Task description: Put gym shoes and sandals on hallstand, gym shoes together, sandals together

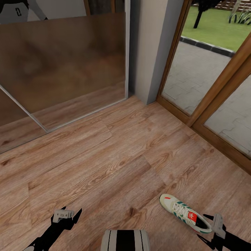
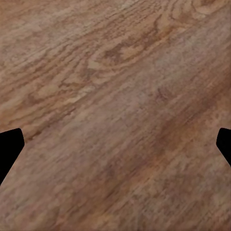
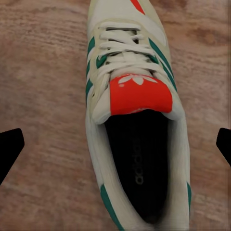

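One gym shoe (image 1: 185, 213) on the corridor floor (image 1: 115, 164), low and right in the head view, sole down, toe toward the far left, heel toward the right gripper (image 1: 213, 228). White upper, green side stripes, red-orange tongue label. Open plank flooring on all sides of the shoe; nothing touching it.

Right gripper just beside the heel end of the shoe. In the right wrist view, gym shoe (image 3: 134, 120) directly below, lying lengthwise between the two dark fingertips (image 3: 10, 149) at the frame edges, clear floor (image 3: 43, 72) between each tip and the shoe sides. Jaws spread wide, wider than the shoe; nothing gripped.

Left gripper (image 1: 68, 218) low and left in the head view, above bare planks, well apart from the shoe. In the left wrist view, dark fingertips (image 2: 9, 149) at both frame edges with wood grain (image 2: 115, 115) between them: wide open, empty.

Boundaries: reflective sliding panel (image 1: 62, 66) with a thin metal frame along the far left; grey wall corner (image 1: 150, 48) at the far centre; wood-framed glass door (image 1: 209, 80) running diagonally along the right, paving and lawn beyond. Shoe well apart from the door frame's lower rail. Broad unobstructed floor between the grippers and the far panel.
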